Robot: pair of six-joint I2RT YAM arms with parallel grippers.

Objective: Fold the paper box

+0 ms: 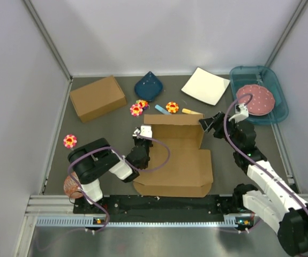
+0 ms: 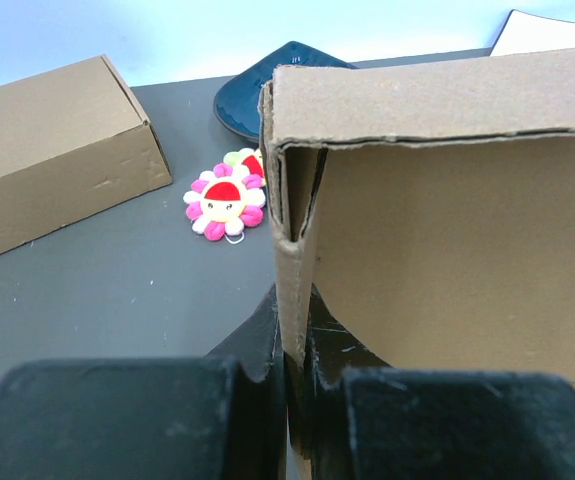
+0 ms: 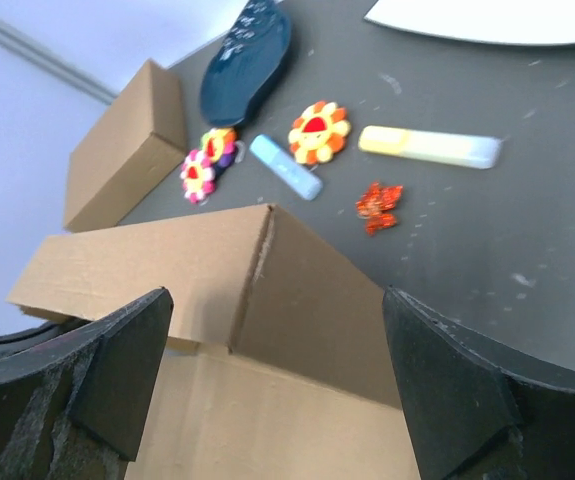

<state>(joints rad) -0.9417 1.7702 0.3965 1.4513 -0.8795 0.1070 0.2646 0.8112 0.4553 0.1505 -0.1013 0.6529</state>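
— Where's the box (image 1: 178, 160)?
— Mid-bench (image 1: 111, 126), between the two arms. Its wide panel lies flat, and the back and left walls stand up.
— Left fingers (image 2: 117, 420)?
— Closed on the left wall's upright edge, by the back-left corner, with the cardboard pinched between them.
— Right fingers (image 3: 447, 390)?
— Spread wide, one on either side of the back-right corner, gripping nothing.
— Anything nearby?
— A carton (image 1: 97, 98) at the back left, well apart. A flower toy (image 1: 136, 110) and a blue dish (image 1: 148, 85) sit behind the back wall.
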